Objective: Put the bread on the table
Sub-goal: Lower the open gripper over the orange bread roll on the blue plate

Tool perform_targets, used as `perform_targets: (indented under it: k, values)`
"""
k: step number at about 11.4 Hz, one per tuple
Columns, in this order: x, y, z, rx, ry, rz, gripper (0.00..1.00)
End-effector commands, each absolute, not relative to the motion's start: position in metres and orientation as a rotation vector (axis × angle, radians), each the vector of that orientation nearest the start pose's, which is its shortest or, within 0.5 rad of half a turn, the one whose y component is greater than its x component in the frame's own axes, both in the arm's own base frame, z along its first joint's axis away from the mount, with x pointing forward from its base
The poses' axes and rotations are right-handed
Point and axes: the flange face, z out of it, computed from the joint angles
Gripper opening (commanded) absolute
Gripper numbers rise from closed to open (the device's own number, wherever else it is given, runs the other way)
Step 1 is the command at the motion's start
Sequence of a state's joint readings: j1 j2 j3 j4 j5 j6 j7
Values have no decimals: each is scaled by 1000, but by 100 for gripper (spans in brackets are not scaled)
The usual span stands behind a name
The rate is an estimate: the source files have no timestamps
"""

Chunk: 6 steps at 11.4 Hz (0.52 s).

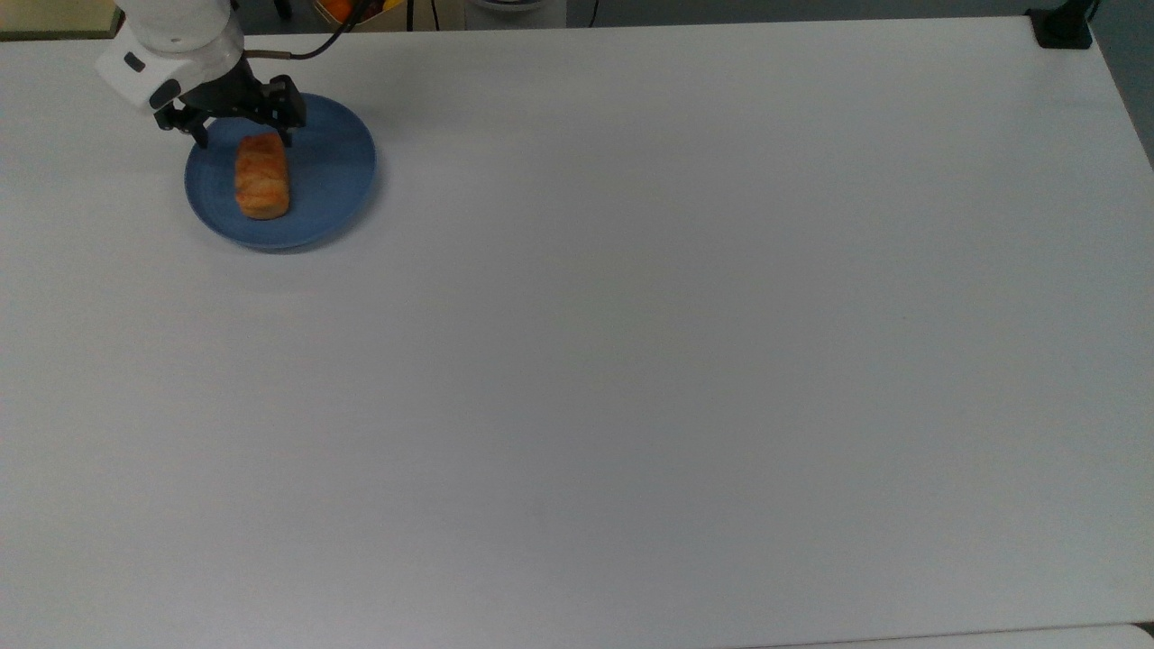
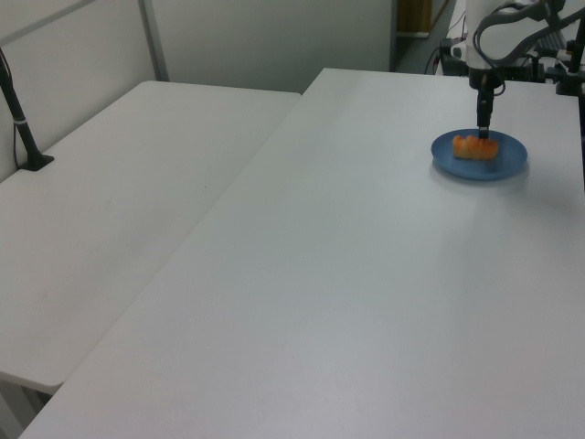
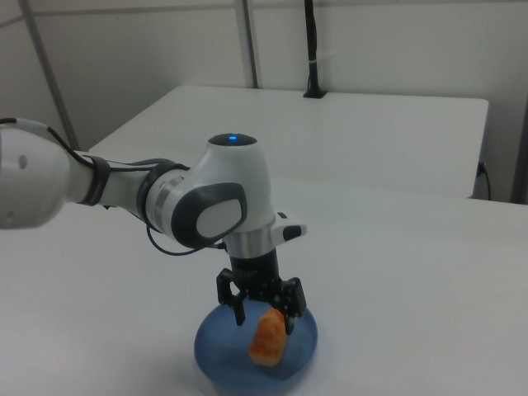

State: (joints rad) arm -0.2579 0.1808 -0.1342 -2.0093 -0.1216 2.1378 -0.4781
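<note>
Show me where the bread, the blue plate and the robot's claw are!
bread [image 1: 262,177], top view, middle of its streaky crust.
blue plate [image 1: 338,176], top view, bare part beside the bread.
gripper [image 3: 264,320], right view, midway between the fingertips, jaws apart just above the bread.

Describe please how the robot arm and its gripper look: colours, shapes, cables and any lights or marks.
The arm has rounded white shells with grey patches at the joints, and a small blue light glows on top of the wrist housing. A thin black cable loops along it. The gripper is black, with two short dark fingers under a blocky body.
</note>
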Motion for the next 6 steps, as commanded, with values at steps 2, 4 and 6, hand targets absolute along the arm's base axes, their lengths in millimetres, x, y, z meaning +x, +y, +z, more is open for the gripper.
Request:
perform_targets:
  k: [2,4,6]
  values:
    - [540,-221,333,-3194,-288,158,80]
    - [543,-218,327,-3195,-300,153,65]
    - [544,-217,327,-3197,-303,149,44]
